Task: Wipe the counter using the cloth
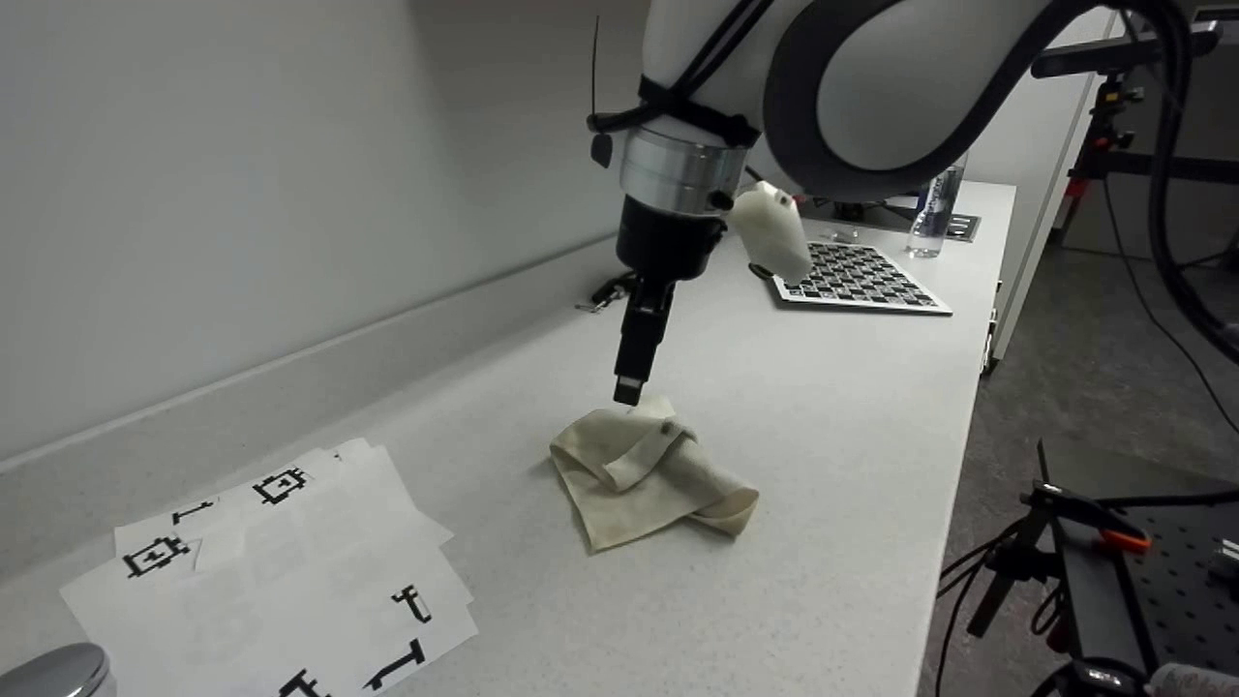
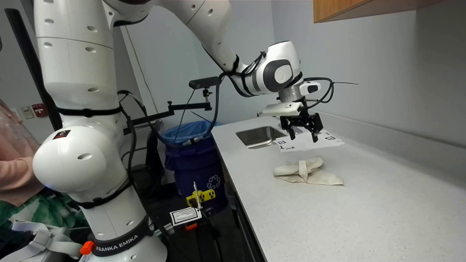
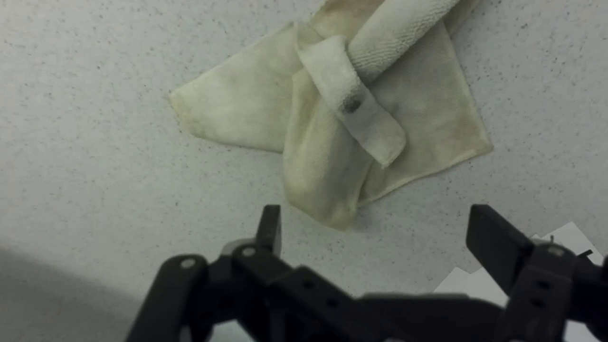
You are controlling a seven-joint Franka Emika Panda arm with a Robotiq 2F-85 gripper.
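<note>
Hovering near the cloth (image 1: 649,474), my gripper (image 1: 628,392) hangs above the counter (image 1: 832,416) in an exterior view, its tip close over the border of the cloth that faces the wall (image 1: 242,213). I get it edge-on, one jaw hiding the other, so that angle gives me no reading of the spread. Sheets of printed paper (image 1: 290,561) lie near the cloth without touching it.

In an exterior view, with the arm (image 2: 214,29) reaching out over the counter, I can see the jaws standing wide with nothing between them. The cloth rests below, crumpled, with air between it and the gripper.

The wrist view gives me the relation I need. The cloth lies ahead of the fingertips (image 3: 271,225), toward the top of the view, and its folded end (image 3: 325,185) points back at the gap, nearer the finger on the view's left. I find no clean long axis: a rolled fold (image 3: 399,38) runs off to the upper right, and a loose flap (image 3: 375,130) slants across the middle. My judgement: I need to ease away from the wall, a touch toward that finger, then lower and squeeze across the folded end. Whether dropping straight down would catch it or land short, I cannot tell.
</note>
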